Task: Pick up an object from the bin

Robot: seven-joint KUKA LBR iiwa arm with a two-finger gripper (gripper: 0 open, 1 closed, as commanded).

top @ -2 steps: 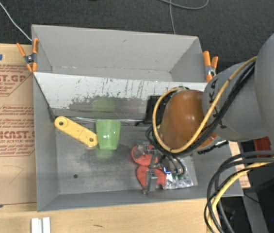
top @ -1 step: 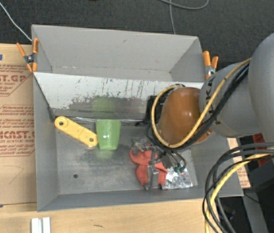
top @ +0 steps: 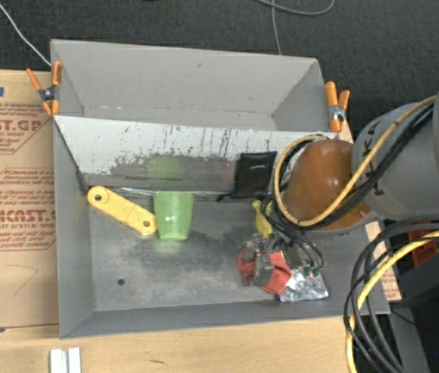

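My gripper (top: 259,264) was low in the bin's (top: 79,231) near right corner, right on a red block (top: 277,274) that seemed to lie partly under it. Whether I was open or clamped on the block I could not tell. A crumpled foil packet (top: 306,286) touched the block's right side. By my wrist lay a small yellow piece (top: 262,222), and a black box (top: 254,173) leaned at the back wall. Well apart, on the left, a green cup (top: 174,214) lay just beside a yellow bar (top: 120,208).
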